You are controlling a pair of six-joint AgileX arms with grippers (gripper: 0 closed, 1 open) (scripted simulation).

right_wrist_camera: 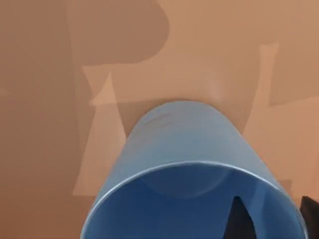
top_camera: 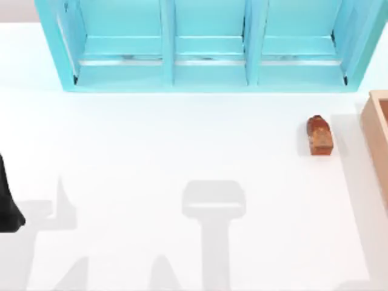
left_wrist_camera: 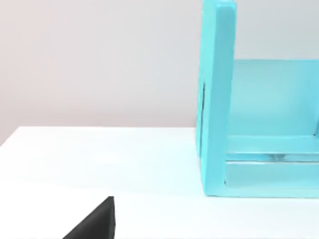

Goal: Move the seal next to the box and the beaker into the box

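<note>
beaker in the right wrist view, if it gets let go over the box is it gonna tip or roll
Probably tippy: the beaker is a tapered cup with a thin rim, narrower toward its base, so it may topple on landing. Its round wall suggests that once on its side it would roll, in a curve given the taper. The box floor beneath looks flat and tan, so the raised walls would likely contain it.

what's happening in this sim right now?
The seal already sits on the table, just left of the box at the top view's right edge. The right wrist view looks down on the blue beaker against the box's tan floor, with a dark finger reaching inside its rim, so the right arm appears to be placing it. The left arm sits at the table's left edge.
</note>
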